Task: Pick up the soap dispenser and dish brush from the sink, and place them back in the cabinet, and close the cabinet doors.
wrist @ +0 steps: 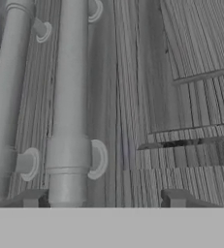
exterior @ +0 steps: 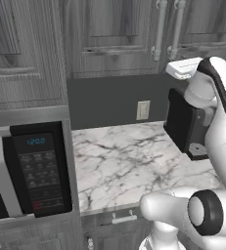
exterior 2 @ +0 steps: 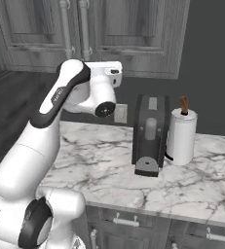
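- Hovering before the shut dark grey woodgrain cabinet doors, the two-finger gripper stands open and empty.
- Centring its fingertips about the near long white bar handle should aid a straight pull.

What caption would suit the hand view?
Open fingers face the closed cabinet doors, two bar handles left of centre.

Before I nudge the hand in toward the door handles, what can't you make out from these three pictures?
- Gripper: the hand view's bottom edge cuts it to two spread tips; whether they touch the handle is unclear.
- Cabinet doors: the base views' top edges cut them off; they look shut, so the inside is hidden.
- Coffee machine: the arm covers its right side in the left base view.
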Robot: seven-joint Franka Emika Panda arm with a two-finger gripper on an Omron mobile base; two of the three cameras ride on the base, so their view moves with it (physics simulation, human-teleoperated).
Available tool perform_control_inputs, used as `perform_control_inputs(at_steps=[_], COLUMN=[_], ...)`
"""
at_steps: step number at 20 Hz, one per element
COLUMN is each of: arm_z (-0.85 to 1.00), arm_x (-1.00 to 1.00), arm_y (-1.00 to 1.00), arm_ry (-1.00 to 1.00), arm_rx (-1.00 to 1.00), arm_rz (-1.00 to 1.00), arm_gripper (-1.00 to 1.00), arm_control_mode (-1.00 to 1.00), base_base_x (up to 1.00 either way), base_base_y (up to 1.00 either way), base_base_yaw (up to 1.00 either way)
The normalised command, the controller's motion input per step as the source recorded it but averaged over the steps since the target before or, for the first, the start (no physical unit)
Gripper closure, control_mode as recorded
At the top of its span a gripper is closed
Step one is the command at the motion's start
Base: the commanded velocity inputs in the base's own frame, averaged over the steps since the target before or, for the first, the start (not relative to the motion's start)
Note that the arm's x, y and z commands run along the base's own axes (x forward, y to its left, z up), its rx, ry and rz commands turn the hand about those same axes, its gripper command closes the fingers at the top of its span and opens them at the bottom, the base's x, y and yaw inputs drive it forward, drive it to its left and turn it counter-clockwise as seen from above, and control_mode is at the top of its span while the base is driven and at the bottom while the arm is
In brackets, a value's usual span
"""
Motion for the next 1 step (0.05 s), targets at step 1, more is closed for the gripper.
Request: perform_control_inputs(at_steps=[1], arm_z=[0.0], arm_x=[0.0], arm_y=[0.0], arm_ry=[0.03], arm_rx=[0.0], arm_rz=[0.0], arm_gripper=[-1.0], arm_control_mode=[-1.0], base_base_x=[0.0], base_base_y=[0.0], base_base_yaw=[0.0])
